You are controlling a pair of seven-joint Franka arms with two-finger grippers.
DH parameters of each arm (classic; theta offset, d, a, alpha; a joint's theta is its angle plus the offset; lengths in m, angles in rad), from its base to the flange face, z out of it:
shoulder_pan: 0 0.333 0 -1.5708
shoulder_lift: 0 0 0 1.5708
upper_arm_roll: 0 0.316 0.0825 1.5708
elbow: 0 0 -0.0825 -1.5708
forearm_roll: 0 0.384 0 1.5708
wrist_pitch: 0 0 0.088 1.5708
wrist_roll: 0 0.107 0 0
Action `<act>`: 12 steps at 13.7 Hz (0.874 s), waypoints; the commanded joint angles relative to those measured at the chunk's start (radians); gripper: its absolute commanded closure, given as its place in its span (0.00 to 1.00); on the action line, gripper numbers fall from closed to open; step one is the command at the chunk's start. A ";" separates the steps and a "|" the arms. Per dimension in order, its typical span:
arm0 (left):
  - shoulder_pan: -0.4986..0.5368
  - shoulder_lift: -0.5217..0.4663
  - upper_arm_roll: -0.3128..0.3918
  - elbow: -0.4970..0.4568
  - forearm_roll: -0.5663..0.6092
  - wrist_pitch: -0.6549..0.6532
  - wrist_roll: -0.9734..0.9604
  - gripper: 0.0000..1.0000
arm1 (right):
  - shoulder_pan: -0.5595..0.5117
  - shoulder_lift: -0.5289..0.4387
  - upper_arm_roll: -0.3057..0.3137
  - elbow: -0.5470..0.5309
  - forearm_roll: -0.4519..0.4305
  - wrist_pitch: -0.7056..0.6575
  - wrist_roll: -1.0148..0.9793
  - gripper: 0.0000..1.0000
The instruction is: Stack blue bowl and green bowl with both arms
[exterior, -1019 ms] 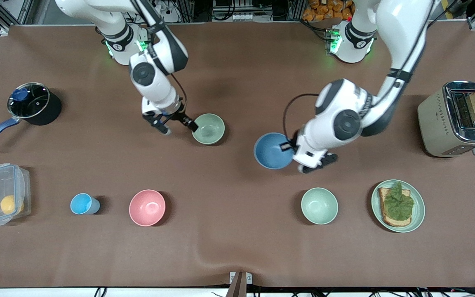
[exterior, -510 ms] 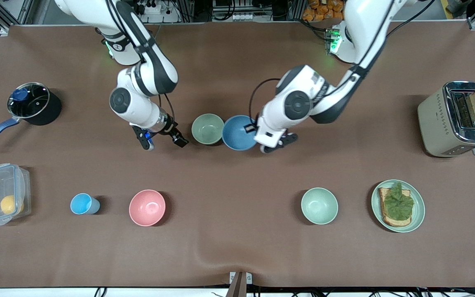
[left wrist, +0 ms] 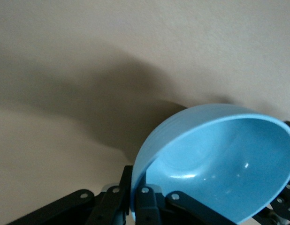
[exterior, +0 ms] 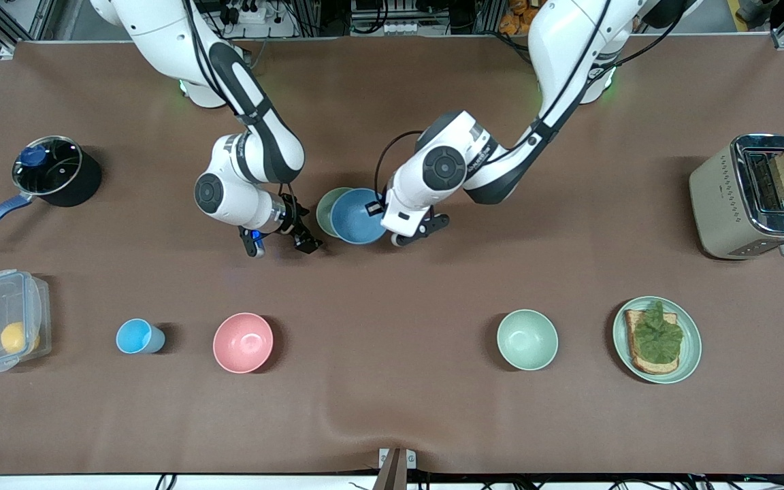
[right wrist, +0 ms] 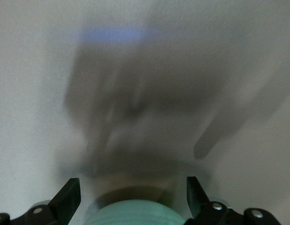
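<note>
The blue bowl [exterior: 356,216] hangs in the air over the middle of the table, pinched by its rim in the left gripper [exterior: 380,212], which is clenched tight on the bowl's wall. In the left wrist view the bowl [left wrist: 215,161] is tilted, with the black fingers [left wrist: 145,206] biting its edge. A rim pinch like that leaves the underside free, which I take to be the point, since the bowl must drop into another one.

Under it sits the green bowl [exterior: 327,209], resting on the table in the stretch toward the robots' edge. The blue bowl overlaps most of it, leaving only a crescent of green showing toward the right arm's end. So the blue bowl looks nearly lined up but, to my eye, not yet centred or lowered.

The right gripper [exterior: 280,241] stands just beside the green bowl with its jaws spread wide and nothing in them. Its wrist view shows the green bowl's ribbed wall [right wrist: 131,213] between the two open fingers [right wrist: 67,199]. I would guess it waits there to steady that bowl.

Farther out, along the edge nearest the front camera, are a pink bowl [exterior: 243,342], a small light-blue cup [exterior: 137,336], a paler mint bowl [exterior: 527,339] and a green plate [exterior: 688,354] with toast. None of them is in the way.
</note>
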 commanded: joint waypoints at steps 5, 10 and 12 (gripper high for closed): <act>-0.065 0.053 0.006 0.021 -0.010 0.028 -0.029 1.00 | -0.034 0.023 0.002 0.024 0.083 -0.029 -0.083 0.00; -0.088 0.099 0.008 0.027 -0.005 0.028 -0.012 1.00 | -0.047 0.023 0.002 0.024 0.083 -0.032 -0.103 0.00; -0.097 0.105 0.009 0.033 -0.005 0.030 -0.007 1.00 | -0.045 0.023 0.002 0.024 0.083 -0.034 -0.107 0.00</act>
